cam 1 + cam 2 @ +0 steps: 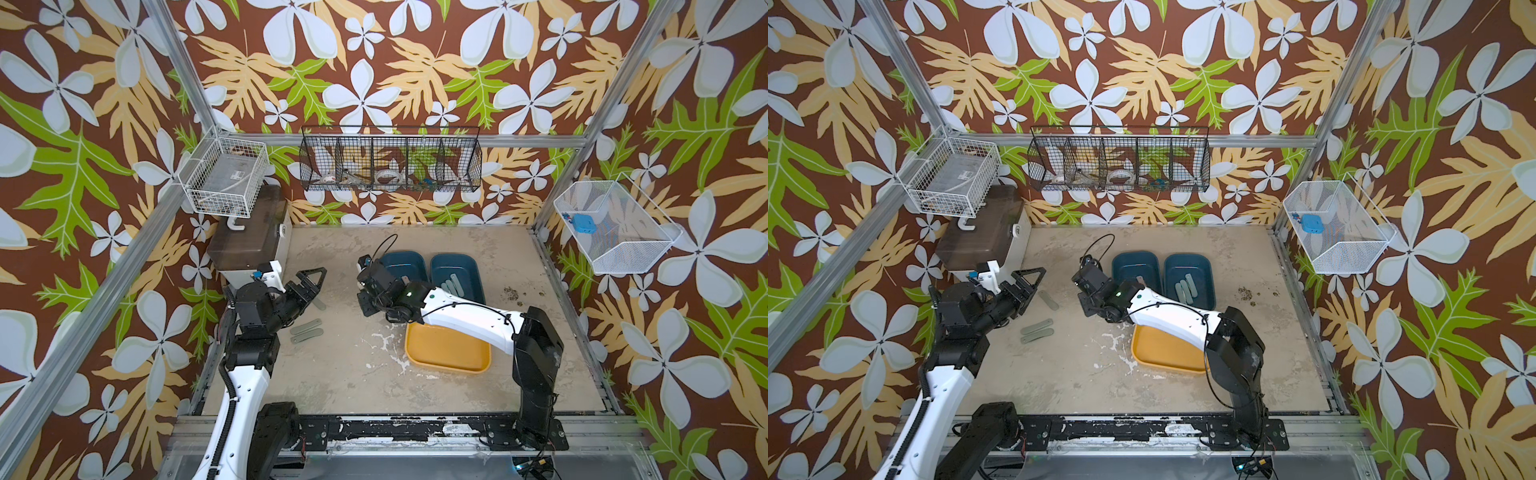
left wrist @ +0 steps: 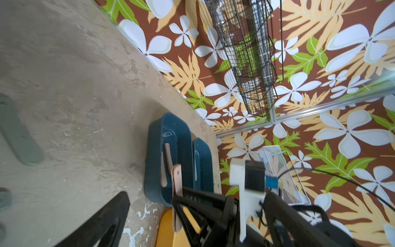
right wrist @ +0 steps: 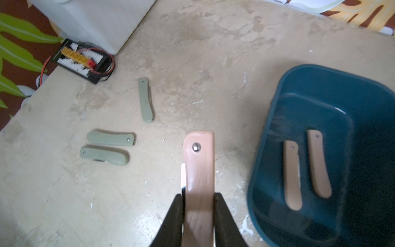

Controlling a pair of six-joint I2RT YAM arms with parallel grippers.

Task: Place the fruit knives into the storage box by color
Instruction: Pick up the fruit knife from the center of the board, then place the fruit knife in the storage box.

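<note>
Fruit knives [image 1: 306, 325] of three colours are spread between two boxes, the table and one gripper. Two pink knives [image 3: 291, 177] lie side by side on the floor of a teal box [image 3: 263, 171]. Three light-blue knives [image 1: 451, 284] lie close together in the second teal box [image 1: 473, 266], which stands just beside the first. The held pink knife [image 3: 198, 162] is pinched edgewise between the narrow jaws of the right gripper [image 3: 199, 195]. Its free end, with a round metal rivet [image 3: 196, 147], sticks out over bare table [image 3: 213, 53] just beside the teal box and not inside it. Three grey-green knives [image 3: 111, 138] lie on the table, two of them parallel and almost touching. The lone grey-green knife [image 3: 145, 100] lies a little apart from them, just beside the left gripper [image 1: 316, 291]. That gripper's jaws stand wide and hold nothing. A yellow tray [image 1: 449, 357] sits on the table, partly under the right arm. Little writing can be made out. A grey case in the white wire basket [image 1: 226, 178] carries a small label too small to read. The connector board [image 3: 79, 59] at the table's edge shows rows of yellow and white sockets with red and black wires, and any print on it is blurred. The knives show no lettering in the wrist views.
</note>
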